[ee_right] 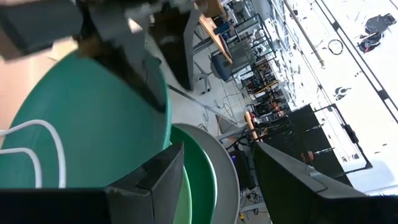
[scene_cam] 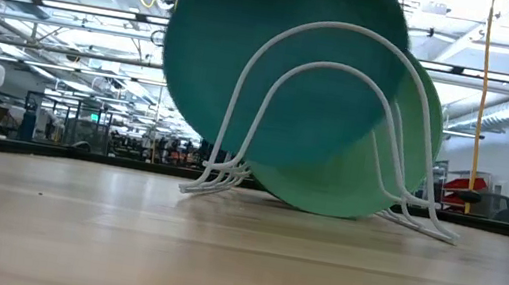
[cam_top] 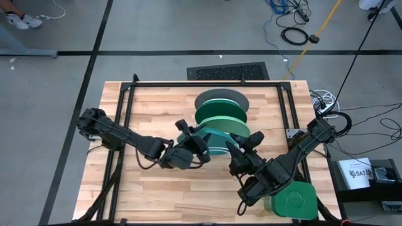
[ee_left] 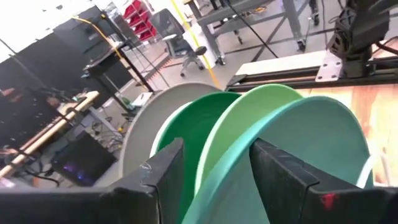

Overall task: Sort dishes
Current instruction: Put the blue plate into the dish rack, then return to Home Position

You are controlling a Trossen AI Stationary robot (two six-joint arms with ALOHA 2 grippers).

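So the only writing I can actually read is "SAT" on the white box. Nearest to me, the round flat teal plate (scene_cam: 277, 60) stands on edge in the white wire rack (scene_cam: 338, 125). My left gripper (cam_top: 196, 139) is part open around its rim, fingers (ee_left: 283, 177) on either side. My right gripper (cam_top: 245, 145) sits just beside that rim, spread open, holding nothing. Behind the teal one stand the light green plate (cam_top: 221, 123), dark green plate (cam_top: 220, 110) and grey plate (cam_top: 220, 97).
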